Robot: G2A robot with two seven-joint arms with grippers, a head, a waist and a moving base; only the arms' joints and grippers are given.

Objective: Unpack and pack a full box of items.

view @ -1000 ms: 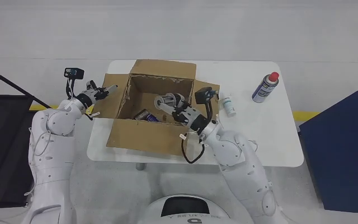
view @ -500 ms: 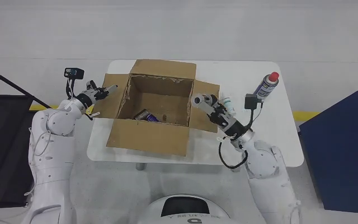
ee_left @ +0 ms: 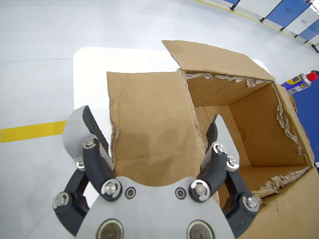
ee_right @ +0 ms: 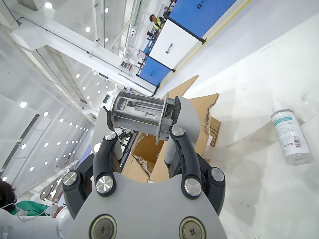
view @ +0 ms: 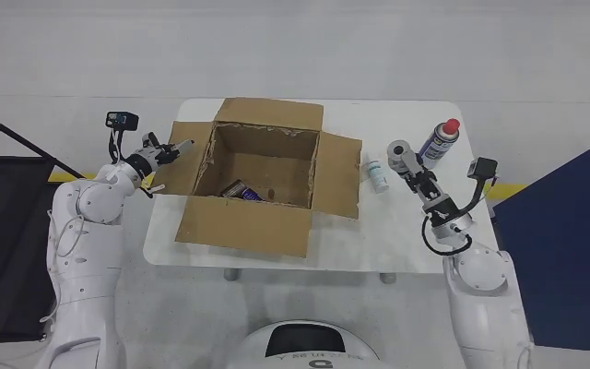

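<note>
Right tool (view: 402, 154), now out of the box (view: 247, 227), clamped on metal cylinder (ee_right: 137, 116); left tool (ee_left: 151, 121) apart.

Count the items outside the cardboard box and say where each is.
3. A spray can stands near the table's far right corner; a white bottle lies on the table by the box's right flap; a metal cylinder is clamped in the right gripper. More may be hidden.

One white table (view: 369, 231). One open cardboard box (view: 244, 226) on it. One dark packet (view: 241, 191) inside the box. One small white bottle (view: 375, 174). One spray can (view: 437, 142) with a red cap. One metal cylinder (ee_right: 139, 118).
</note>
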